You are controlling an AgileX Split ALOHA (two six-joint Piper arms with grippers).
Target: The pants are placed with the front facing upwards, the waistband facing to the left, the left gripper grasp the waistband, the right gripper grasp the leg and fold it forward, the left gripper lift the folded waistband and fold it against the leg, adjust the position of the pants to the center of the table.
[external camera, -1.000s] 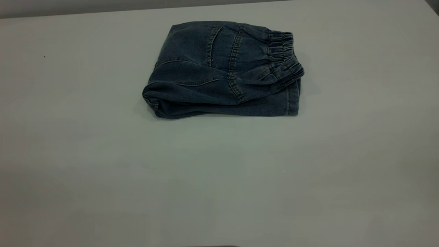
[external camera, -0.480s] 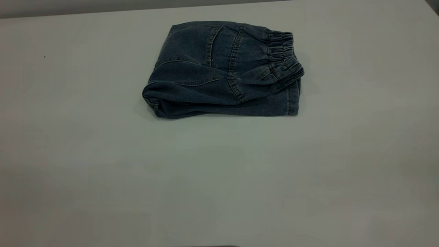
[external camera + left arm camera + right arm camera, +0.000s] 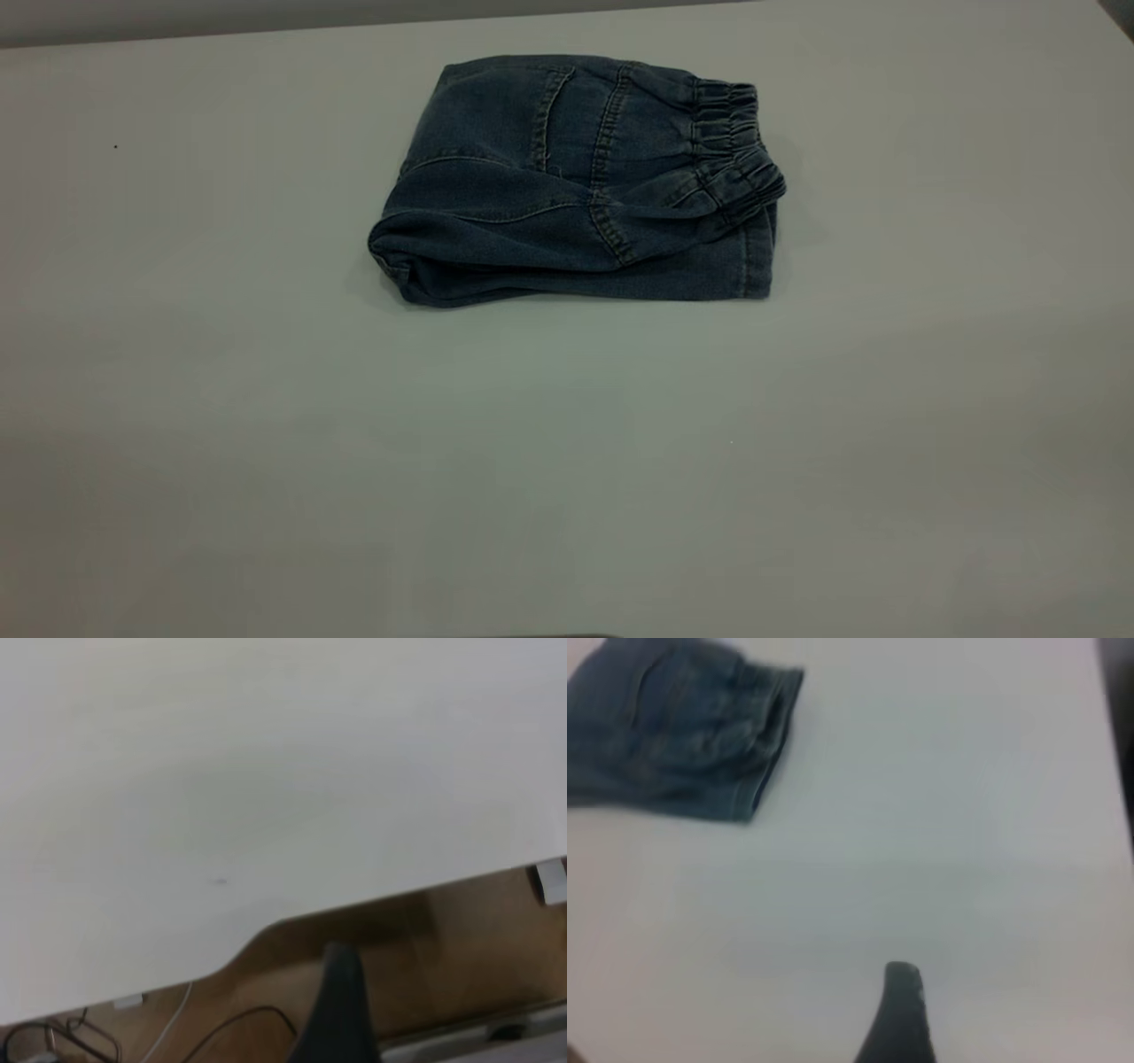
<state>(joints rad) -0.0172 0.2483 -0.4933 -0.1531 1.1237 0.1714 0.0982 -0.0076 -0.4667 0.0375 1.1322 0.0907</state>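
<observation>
The blue denim pants lie folded into a compact bundle on the white table, toward its far side. The gathered waistband lies on top at the bundle's right end. Neither arm shows in the exterior view. In the right wrist view the pants and waistband lie well away from my right gripper. Only one of its black fingers shows, with bare table beside it. My left gripper hangs past the table edge, far from the pants, one finger in view, nothing held.
The left wrist view shows brown floor below the table edge, with cables lying on it. A dark strip runs behind the table's far edge. Bare tabletop surrounds the pants on all sides.
</observation>
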